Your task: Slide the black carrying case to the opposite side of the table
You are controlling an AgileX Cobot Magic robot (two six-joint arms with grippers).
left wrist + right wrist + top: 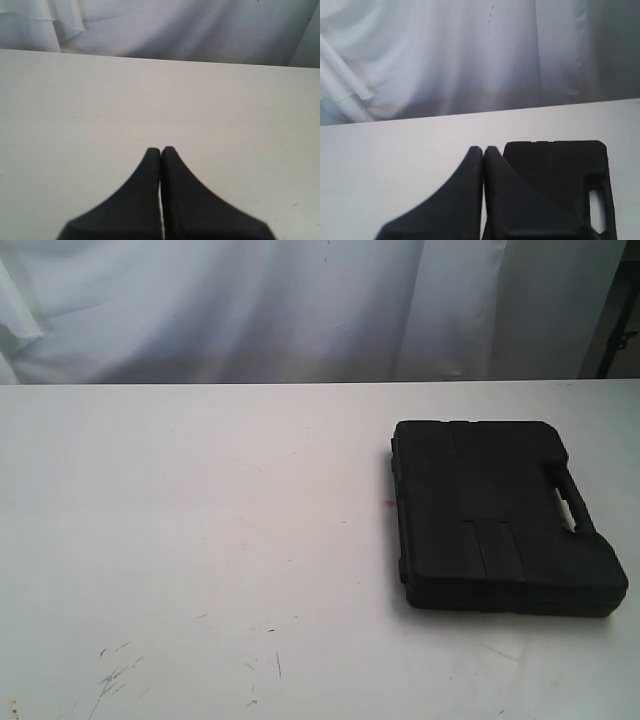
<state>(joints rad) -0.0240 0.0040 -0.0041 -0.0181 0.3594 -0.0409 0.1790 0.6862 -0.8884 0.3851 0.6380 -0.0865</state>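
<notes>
The black carrying case (pixel 495 515) lies flat on the right half of the white table (pixel 200 540), its handle cut-out facing the right edge. Neither arm shows in the exterior view. In the right wrist view the case (pixel 560 170) lies just beyond and beside my right gripper (pixel 483 148), which is shut with nothing between its fingers; whether it touches the case I cannot tell. My left gripper (pixel 161 149) is shut and empty over bare tabletop (pixel 100 110), with no case in its view.
A white curtain (pixel 300 300) hangs behind the far table edge. A tiny red spot (pixel 386 503) sits left of the case, and dark scratches (pixel 115 675) mark the near left of the tabletop.
</notes>
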